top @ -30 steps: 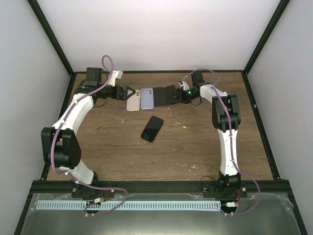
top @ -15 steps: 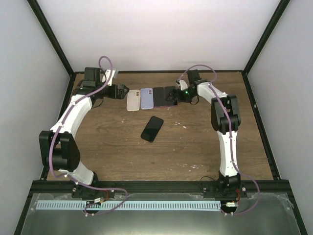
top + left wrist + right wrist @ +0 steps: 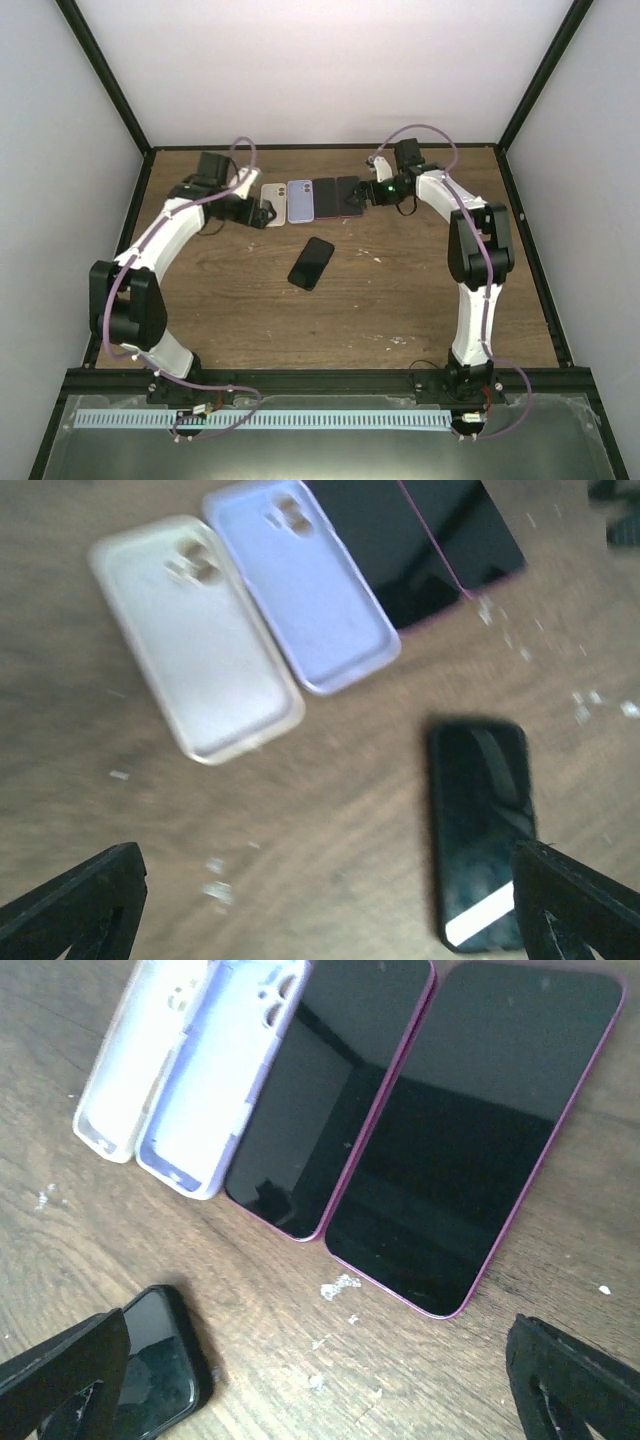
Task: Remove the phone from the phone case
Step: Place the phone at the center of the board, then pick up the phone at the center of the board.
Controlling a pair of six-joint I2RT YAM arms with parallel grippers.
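Observation:
A black phone in a black case lies face up mid-table; it also shows in the left wrist view and the right wrist view. At the back lie in a row an empty white case, an empty lavender case and two dark phones with magenta rims. My left gripper is open and empty, just left of the white case. My right gripper is open and empty, just right of the magenta-rimmed phones.
The wooden table has black frame rails along its edges and white walls behind. Small white flecks lie on the wood near the magenta-rimmed phones.
My left gripper has swung from the back left toward the near side of the white case. My right gripper has drawn back a little from the rightmost magenta-rimmed phone, which now lies flat.

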